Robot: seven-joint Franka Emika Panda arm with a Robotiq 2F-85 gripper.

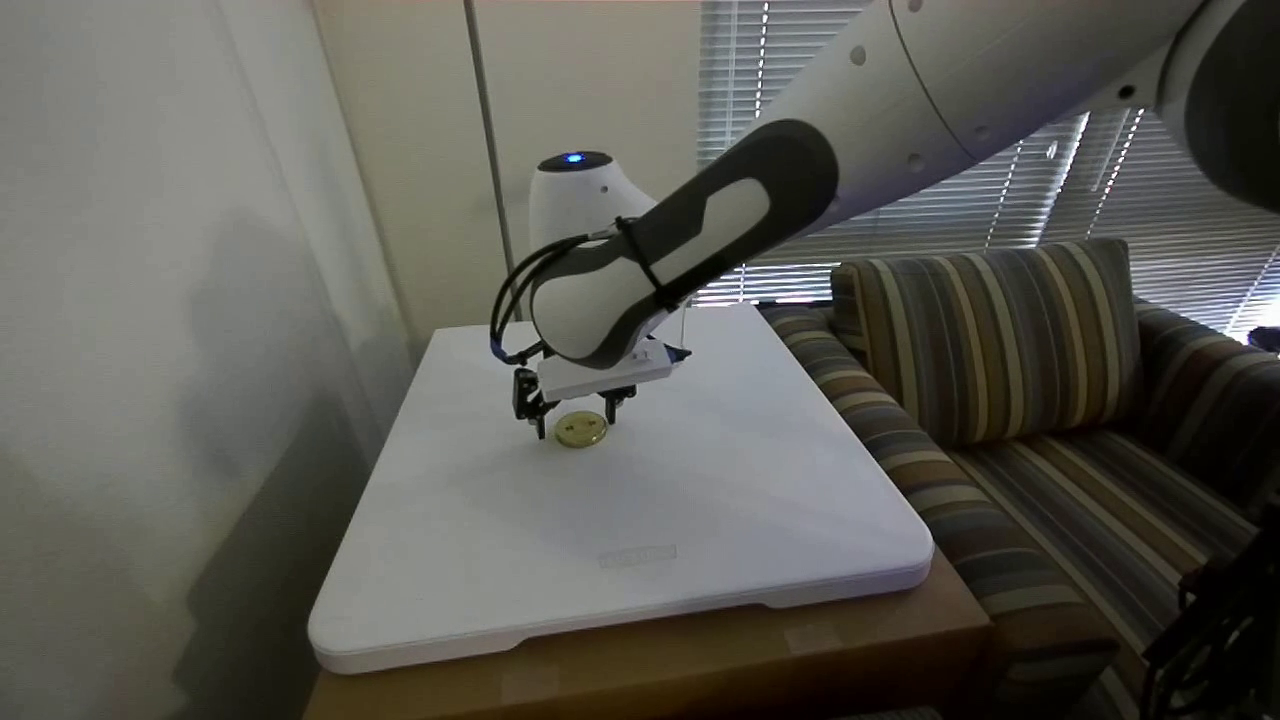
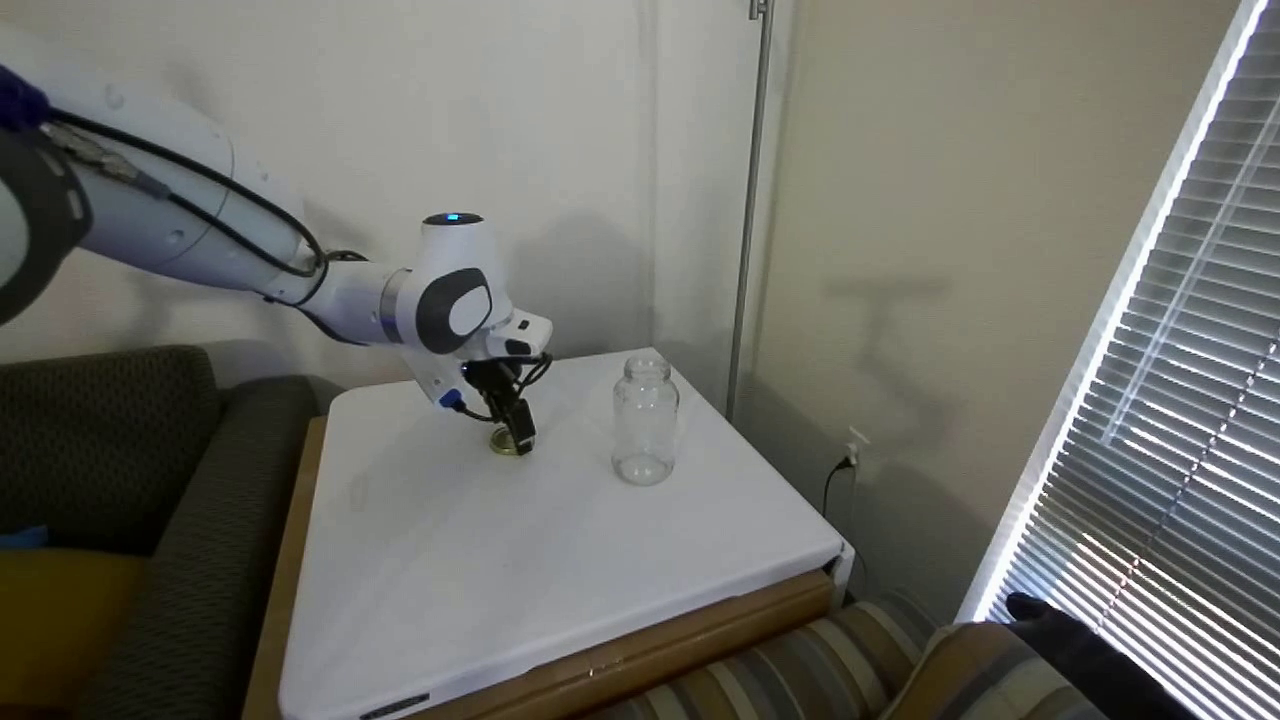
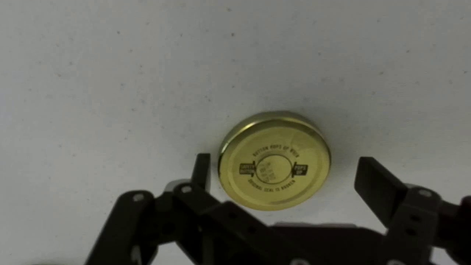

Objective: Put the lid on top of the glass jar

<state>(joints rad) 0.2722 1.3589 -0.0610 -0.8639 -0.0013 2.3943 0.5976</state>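
Round flat gold-metal lid (image 3: 274, 165): lying on the white rounded-corner board (image 1: 480, 560), print side up, so prob no flip needed imo
Black two-finger gripper (image 3: 285, 169): spread, a finger either side of the lid, pinching nothing; looks lined up for a rim grab
Gap: uneven in wrist view, lid's closer to the finger at left of that view, so might slide a bit on closing
Clear cylindrical glass jar (image 2: 645, 430): upright on same board, apart from lid, mouth up & bare b/c it's prob waiting 4 capping
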